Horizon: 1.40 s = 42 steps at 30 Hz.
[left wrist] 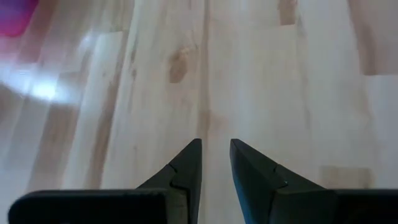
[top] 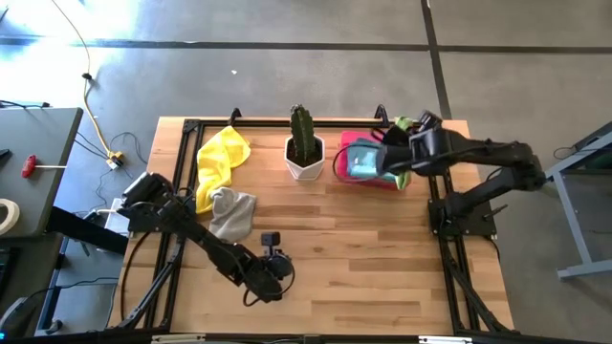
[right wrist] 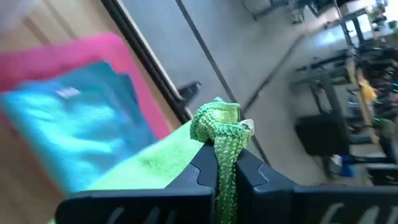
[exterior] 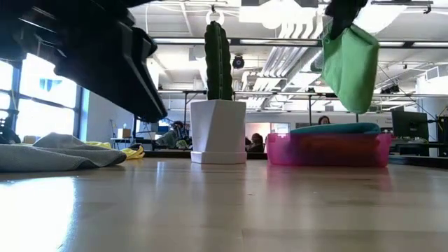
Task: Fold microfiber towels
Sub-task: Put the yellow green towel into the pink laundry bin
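Right claw point(right wrist: 227, 163) was clamped tight on a bunched corner of the lime green towel point(exterior: 352, 64), up over the pink tray point(exterior: 329, 150) at the far right of the counter point(top: 363, 258). In the low view the cloth hung straight down from the pinch in a limp drape, bottom edge clear of the tray. Light blue towel point(top: 363, 161) lay flat inside the tray, folded already by the look of it.

Left claw point(left wrist: 216, 163) was low over bare wood near the front edge, fingers a bit apart w/ nothing between them. Still on the move.

Yellow towel point(top: 222, 158) lay crumpled at the far left, w/ the grey towel point(top: 232, 212) heaped just beside it, nearer the front. Neither folded yet. Potted cactus point(top: 305, 145) stood between those two and the tray.

Handling, judged from the drape: green one looked light, soft, zero stiffness, so it'd sag and swing from one pinch point and wouldn't hold any shape by itself. Loop pile looked grippy, prob not slippery, and not fragile. One corner grip is ok for carrying, but for folding it likely needs laying flat on open counter, then taking two adjacent corners or an edge, one claw per corner. Bunched grab like this one risks catching extra layers. Swinging hem could snag the tray rim or the cactus.
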Available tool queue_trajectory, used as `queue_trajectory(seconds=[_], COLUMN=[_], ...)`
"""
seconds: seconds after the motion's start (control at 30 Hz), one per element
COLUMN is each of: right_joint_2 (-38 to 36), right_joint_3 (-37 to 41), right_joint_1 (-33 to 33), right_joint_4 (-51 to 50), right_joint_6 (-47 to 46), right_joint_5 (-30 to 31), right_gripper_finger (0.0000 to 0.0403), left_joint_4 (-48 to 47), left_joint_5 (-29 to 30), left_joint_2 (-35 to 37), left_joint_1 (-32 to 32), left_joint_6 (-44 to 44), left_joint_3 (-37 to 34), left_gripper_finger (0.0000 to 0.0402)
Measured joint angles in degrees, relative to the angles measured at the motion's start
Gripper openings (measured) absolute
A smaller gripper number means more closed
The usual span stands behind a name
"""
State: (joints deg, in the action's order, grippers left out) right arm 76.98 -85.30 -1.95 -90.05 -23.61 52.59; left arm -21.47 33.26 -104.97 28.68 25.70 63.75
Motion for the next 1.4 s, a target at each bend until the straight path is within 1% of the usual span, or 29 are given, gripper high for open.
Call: queue_trajectory(seconds=[0.1,0.2,0.33,0.37,0.47,0.53,0.6,0.7,0.77,0.83,0.9,1.1,1.2,1.4], right_joint_2=[0.5,0.7,0.0,-0.2,-0.4,-0.5,-0.5,-0.5,-0.5,-0.5,-0.5,-0.5,-0.5,-0.5], right_joint_3=[0.1,1.4,7.6,9.5,14.5,17.4,20.9,27.5,31.6,34.4,36.2,39.2,39.3,39.3], right_joint_1=[-4.8,-9.4,-16.1,-17.8,-22.5,-24.7,-26.4,-27.5,-27.3,-26.2,-25.1,-22.2,-20.9,-18.4], right_joint_4=[0.0,0.2,0.1,0.9,7.1,16.6,28.8,47.8,57.1,62.9,66.1,69.2,70.0,70.3], right_joint_6=[4.8,6.8,9.6,10.7,15.7,21.9,29.4,40.8,45.4,46.7,46.8,45.8,44.1,43.0], right_joint_5=[0.3,2.7,5.9,7.7,14.4,14.5,10.2,-0.9,-9.6,-17.2,-22.8,-34.3,-36.8,-37.5], right_gripper_finger=[0.0,0.0,0.0,0.0,0.0,0.0,0.0,0.0,0.0,0.0,0.0,0.0,0.0,0.0], left_joint_4=[-0.1,-0.1,-0.2,-0.2,-0.1,-0.2,-0.1,-0.2,-0.4,-1.2,-1.8,-1.8,-1.8,-1.8], left_joint_5=[0.1,0.2,0.2,0.2,0.5,0.5,0.6,0.6,0.6,0.6,0.6,0.4,0.4,0.4], left_joint_2=[0.0,0.0,0.0,0.0,0.0,0.0,0.0,0.0,0.0,0.0,0.0,0.0,0.0,0.0], left_joint_1=[-1.2,-2.3,-3.4,-3.7,-4.7,-5.5,-6.3,-7.6,-8.2,-8.7,-9.1,-10.1,-10.3,-10.3], left_joint_6=[-1.4,-2.8,-4.9,-5.6,-7.8,-8.7,-8.9,-9.0,-8.9,-9.2,-10.2,-10.5,-10.4,-9.5], left_joint_3=[0.0,0.0,0.0,0.0,0.0,0.0,0.0,0.0,0.0,0.0,0.0,0.0,0.0,0.0], left_gripper_finger=[0.0076,0.0076,0.0076,0.0076,0.0076,0.0076,0.0076,0.0076,0.0076,0.0076,0.0076,0.0076,0.0076,0.0076])
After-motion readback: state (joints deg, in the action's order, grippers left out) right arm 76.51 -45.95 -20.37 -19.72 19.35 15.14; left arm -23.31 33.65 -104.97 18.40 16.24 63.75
